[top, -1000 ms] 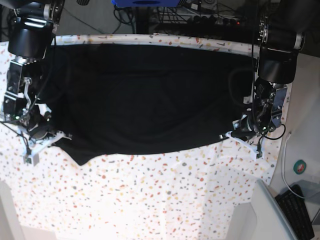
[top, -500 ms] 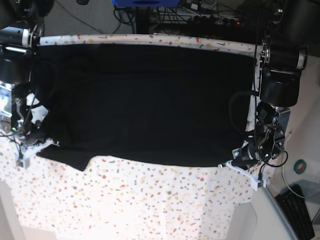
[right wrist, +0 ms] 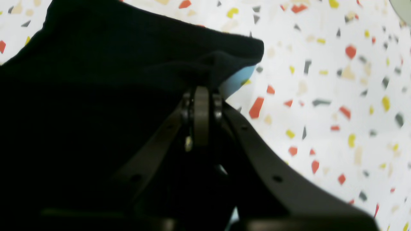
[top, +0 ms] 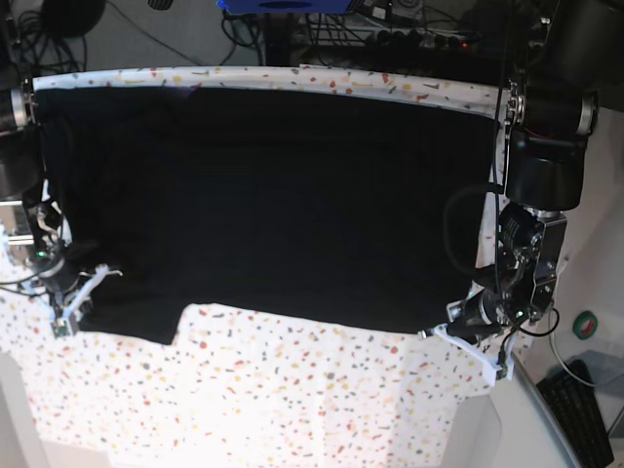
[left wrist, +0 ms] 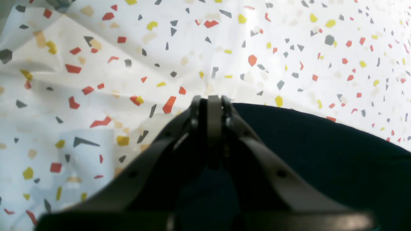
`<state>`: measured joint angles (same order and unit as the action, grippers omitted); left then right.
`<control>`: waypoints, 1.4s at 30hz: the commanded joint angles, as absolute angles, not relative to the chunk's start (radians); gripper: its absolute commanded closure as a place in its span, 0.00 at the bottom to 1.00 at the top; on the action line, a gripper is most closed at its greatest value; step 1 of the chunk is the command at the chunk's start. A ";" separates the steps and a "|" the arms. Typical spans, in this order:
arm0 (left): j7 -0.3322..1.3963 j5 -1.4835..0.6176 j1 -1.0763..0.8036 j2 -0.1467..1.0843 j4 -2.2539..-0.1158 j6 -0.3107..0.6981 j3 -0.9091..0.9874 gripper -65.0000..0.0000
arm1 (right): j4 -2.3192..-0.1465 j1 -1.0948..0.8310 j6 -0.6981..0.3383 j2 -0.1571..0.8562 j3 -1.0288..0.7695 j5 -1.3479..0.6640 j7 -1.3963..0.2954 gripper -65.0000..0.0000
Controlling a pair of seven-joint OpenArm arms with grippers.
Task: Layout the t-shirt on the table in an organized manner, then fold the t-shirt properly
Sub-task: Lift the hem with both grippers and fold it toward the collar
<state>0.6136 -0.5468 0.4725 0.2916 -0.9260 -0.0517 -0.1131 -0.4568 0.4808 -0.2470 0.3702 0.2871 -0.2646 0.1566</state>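
Base view showed your t-shirt [top: 273, 195] spread wide across the table [top: 292, 400], long axis left to right, with the left gripper [top: 466, 336] at lower right and right gripper [top: 73, 302] at lower left both pinching its near hem.

Black t-shirt [top: 273, 205] spread, seemingly flat, speckled table [top: 292, 400]

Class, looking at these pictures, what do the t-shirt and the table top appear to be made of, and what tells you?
The t-shirt: soft matte black cloth, probably knit; it drapes and bunches at a hand.
The table: a white top with red, yellow and grey flecks, looking like a thin glossy printed sheet, since it creases and shines in the left wrist view.
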 commanded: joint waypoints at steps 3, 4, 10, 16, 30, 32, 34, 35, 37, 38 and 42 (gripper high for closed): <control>0.596 -0.550 0.484 0.306 -0.952 -0.048 -0.110 1.00 | -0.460 0.530 -0.246 0.395 0.343 -0.272 0.240 1.00; 0.596 -0.552 0.483 0.306 -0.952 -0.048 -0.110 1.00 | -0.458 0.538 -0.246 0.395 0.360 -0.272 0.255 1.00; 0.659 -0.552 0.479 0.306 -0.983 -0.048 -0.097 1.00 | -0.458 0.578 -0.246 0.420 0.456 -0.272 0.263 1.00; 0.662 -0.552 0.447 0.308 -1.044 -0.048 -0.101 1.00 | -0.456 0.559 -0.246 0.414 0.456 -0.272 0.260 1.00; 0.661 -0.555 0.355 0.358 -1.133 -0.047 -0.096 1.00 | -0.559 0.430 -0.246 0.423 0.328 -0.277 0.231 1.00; 0.662 -0.556 0.346 0.371 -1.136 -0.047 -0.096 1.00 | -0.616 0.409 -0.249 0.421 0.265 -0.275 0.177 1.00; 0.662 -0.556 0.334 0.375 -1.141 -0.047 -0.090 1.00 | -0.685 0.377 -0.249 0.421 0.220 -0.274 0.134 1.00; 0.664 -0.556 0.328 0.380 -1.144 -0.045 -0.071 1.00 | -0.720 0.361 -0.249 0.421 0.205 -0.274 0.120 1.00; 0.691 -0.556 0.312 0.378 -1.144 -0.036 -0.024 1.00 | -0.779 0.337 -0.249 0.423 0.180 -0.274 0.084 1.00; 0.704 -0.556 0.309 0.378 -1.145 -0.019 -0.005 1.00 | -0.799 0.329 -0.249 0.423 0.174 -0.274 0.059 1.00; 0.756 -0.555 0.282 0.378 -1.181 0.045 0.061 1.00 | -0.857 0.292 -0.249 0.423 0.170 -0.274 -0.002 1.00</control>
<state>0.7700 -0.5499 0.2596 0.3656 -1.1610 0.0391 0.0555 -0.8433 0.2760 -0.2504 0.4046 0.1761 -0.2684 -0.0196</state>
